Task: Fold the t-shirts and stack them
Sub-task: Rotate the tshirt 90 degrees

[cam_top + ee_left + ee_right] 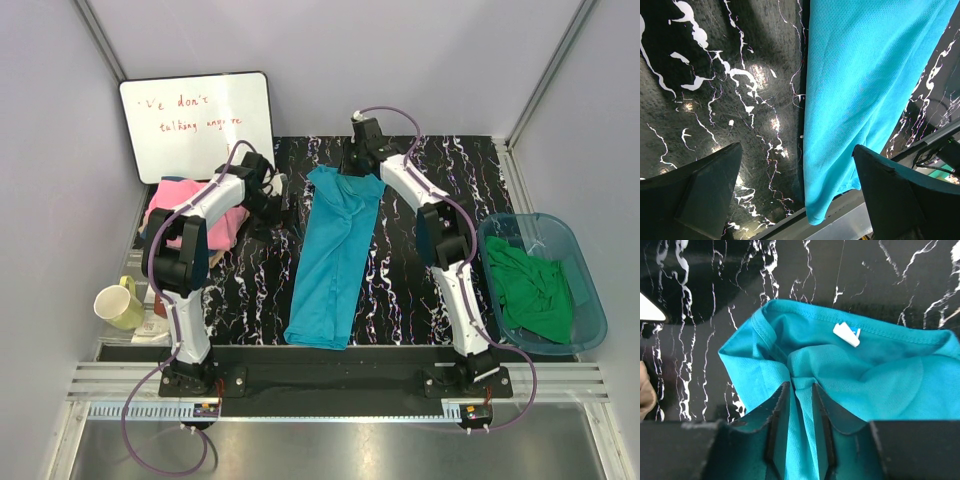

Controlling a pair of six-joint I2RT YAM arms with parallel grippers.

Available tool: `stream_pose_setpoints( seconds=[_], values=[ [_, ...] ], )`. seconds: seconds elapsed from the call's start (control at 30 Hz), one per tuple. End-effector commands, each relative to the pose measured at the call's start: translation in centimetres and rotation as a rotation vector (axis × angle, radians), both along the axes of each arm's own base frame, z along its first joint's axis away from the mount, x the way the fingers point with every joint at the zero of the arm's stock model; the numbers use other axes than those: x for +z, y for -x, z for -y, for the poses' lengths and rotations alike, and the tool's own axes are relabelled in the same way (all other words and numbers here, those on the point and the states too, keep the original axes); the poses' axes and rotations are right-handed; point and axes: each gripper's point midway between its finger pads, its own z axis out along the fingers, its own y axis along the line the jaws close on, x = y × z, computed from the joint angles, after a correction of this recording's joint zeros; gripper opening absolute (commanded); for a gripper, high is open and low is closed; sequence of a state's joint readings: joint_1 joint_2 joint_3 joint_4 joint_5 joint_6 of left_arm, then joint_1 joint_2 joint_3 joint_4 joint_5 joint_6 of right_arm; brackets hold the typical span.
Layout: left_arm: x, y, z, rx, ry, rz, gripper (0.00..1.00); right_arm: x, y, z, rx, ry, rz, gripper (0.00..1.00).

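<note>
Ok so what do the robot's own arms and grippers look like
Both the left arm and right arm have white link shells with black joints and black bases. A purple cable loops along each. The left gripper and right gripper each have two dark, wedge-shaped fingers.

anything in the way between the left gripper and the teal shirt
Nothing visible. The left gripper hangs open over the marbled table, right at the long edge of the teal shirt. No other object lies between them.
</note>
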State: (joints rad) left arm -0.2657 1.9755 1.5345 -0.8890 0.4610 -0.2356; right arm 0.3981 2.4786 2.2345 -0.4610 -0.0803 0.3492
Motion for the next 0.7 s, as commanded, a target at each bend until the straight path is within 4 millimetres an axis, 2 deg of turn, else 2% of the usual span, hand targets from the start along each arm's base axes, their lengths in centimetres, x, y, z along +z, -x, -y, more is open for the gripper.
stream_pose_setpoints(
  seconds=[0.0, 0.1, 0.23, 0.67],
  values=[
    [2.2, -0.3, 0.3, -0.011, 0.040, 0.058, 0.99, 0.7, -0.5, -0.2, 0.005, -0.030, 0.004, 0.35],
    [2.0, -0.2, 0.3, -0.010, 0.040, 0.050, 0.99, 1.0, -0.3, 0.0, 0.004, -0.025, 0.005, 0.41],
    [2.0, -0.3, 0.4, -0.011, 0.043, 0.049, 0.99, 0.7, 0.0, 0.2, 0.004, -0.019, -0.007, 0.41],
    [2.3, -0.2, 0.3, -0.017, 0.040, 0.055, 0.99, -2.2, 0.3, -0.2, 0.008, -0.024, -0.061, 0.41]
  ],
)
